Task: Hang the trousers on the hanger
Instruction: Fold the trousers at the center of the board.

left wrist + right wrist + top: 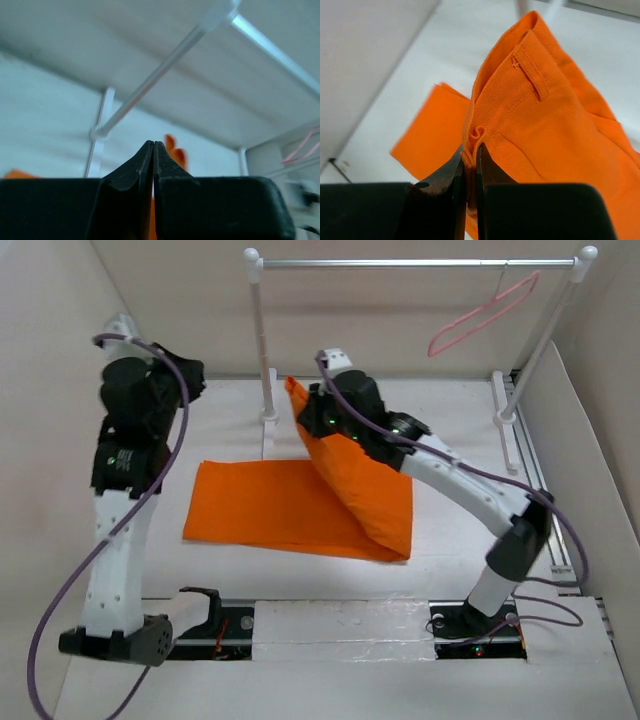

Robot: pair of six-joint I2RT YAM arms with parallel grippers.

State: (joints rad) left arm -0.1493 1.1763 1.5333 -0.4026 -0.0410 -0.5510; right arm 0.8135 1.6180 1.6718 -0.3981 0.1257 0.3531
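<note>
White tabletop, orange cloth half lifted

White table [225, 425] carries the trousers [270, 505]: legs flat mid-table, waistband end held up by the right gripper [469, 165], pinched on its seam. Soft and limp, they will likely sag; the waistband looks firmest to hold. The left gripper [153, 150] is pressed together, empty. The hanger [484, 312] hangs far right; its hook is indistinct.

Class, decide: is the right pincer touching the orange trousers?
Touching. The right wrist view shows the right pincer shut on a fold of the trousers, cloth pinched between its tips.
</note>
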